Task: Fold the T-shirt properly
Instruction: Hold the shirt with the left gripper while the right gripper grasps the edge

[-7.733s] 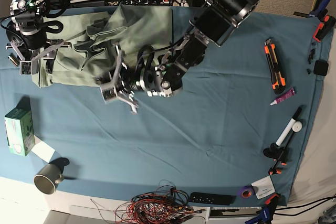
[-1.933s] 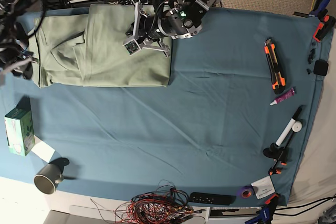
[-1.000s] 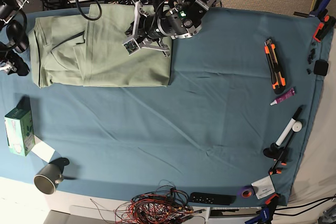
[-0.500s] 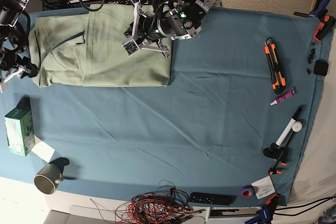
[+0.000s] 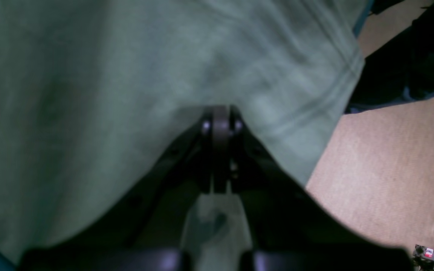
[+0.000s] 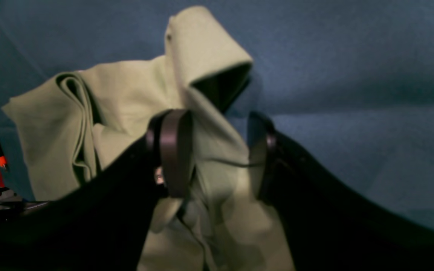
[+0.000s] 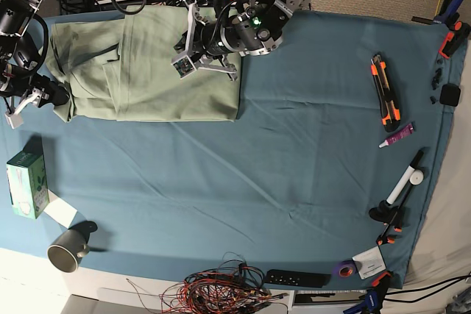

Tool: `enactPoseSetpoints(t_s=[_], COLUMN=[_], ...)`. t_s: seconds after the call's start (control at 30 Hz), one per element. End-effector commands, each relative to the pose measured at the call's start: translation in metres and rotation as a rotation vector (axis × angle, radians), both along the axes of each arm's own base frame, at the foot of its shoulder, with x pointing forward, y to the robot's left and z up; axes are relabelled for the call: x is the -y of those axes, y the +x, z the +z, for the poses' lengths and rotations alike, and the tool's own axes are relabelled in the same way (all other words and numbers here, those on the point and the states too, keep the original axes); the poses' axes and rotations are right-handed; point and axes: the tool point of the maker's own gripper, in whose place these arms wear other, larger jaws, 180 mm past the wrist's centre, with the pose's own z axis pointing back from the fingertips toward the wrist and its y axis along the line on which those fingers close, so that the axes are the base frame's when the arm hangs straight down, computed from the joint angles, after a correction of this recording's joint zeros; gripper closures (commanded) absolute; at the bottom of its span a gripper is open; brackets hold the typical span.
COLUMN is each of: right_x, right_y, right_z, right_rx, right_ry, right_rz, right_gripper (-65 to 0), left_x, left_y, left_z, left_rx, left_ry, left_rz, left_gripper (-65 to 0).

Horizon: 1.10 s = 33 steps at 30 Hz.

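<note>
The pale sage-green T-shirt (image 7: 147, 82) lies folded into a rectangle at the back left of the blue-teal table cloth (image 7: 280, 167). My left gripper (image 7: 188, 43) hovers above its back right part. In the left wrist view its fingers (image 5: 220, 124) are shut together with the shirt (image 5: 126, 75) lying flat below them. My right gripper (image 7: 51, 97) is at the shirt's front left corner. In the right wrist view it is open (image 6: 217, 154), with bunched shirt fabric (image 6: 126, 86) between the jaws and one corner standing up.
A green box (image 7: 26, 184) and a grey mug (image 7: 68, 249) sit at the front left. An orange knife (image 7: 385, 90), pens and clamps line the right edge. Red wires (image 7: 221, 288) and a remote (image 7: 298, 279) lie at the front. The shirt's far edge hangs over the table's back edge.
My right gripper has come in from the left to the shirt's front left corner, which is now pushed in and bunched. My left gripper has moved further back over the shirt.
</note>
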Motion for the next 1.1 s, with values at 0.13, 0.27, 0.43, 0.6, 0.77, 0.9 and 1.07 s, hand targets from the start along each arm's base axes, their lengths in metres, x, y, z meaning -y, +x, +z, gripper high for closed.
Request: enactPoseSetpoints(t_s=[0.13,0.27,0.43,0.6,0.77,0.9,1.07], right_x=[0.015,0.032,0.047,0.041,0.032,0.036,0.039], right_y=[0.015,0.018,0.016,0.016,0.009,-0.005,-0.009], right_z=[0.033,0.058,0.072,0.065,0.04,0.022,0.019], right_rx=[0.1,0.148,0.153,0.146,0.076,-0.014,-0.038], right_ry=[-0.007,-0.023,-0.063,-0.049,-0.062,-0.123,-0.143], right_rz=[-0.006,-0.02,-0.025,-0.022,-0.008,0.008,0.012], right_gripper=[-24.9,-24.9,-24.9,-24.9,-24.9,-24.9,-24.9], left_x=[0.009,0.009,0.009,0.009,0.009,0.009,0.009], left_y=[0.004,0.004,0.005,0.004,0.004,0.004,0.005], left_z=[0.015,0.015,0.015,0.015,0.015,0.015,0.015], left_rx=[0.022,0.022,0.023,0.023,0.023,0.023,0.023], left_ry=[-0.052,-0.052,-0.055,-0.055,-0.055,-0.053,-0.054], left_rz=[0.0,-0.001,0.0,0.0,0.0,0.0,0.0], left_gripper=[0.0,0.0,0.0,0.0,0.0,0.0,0.0])
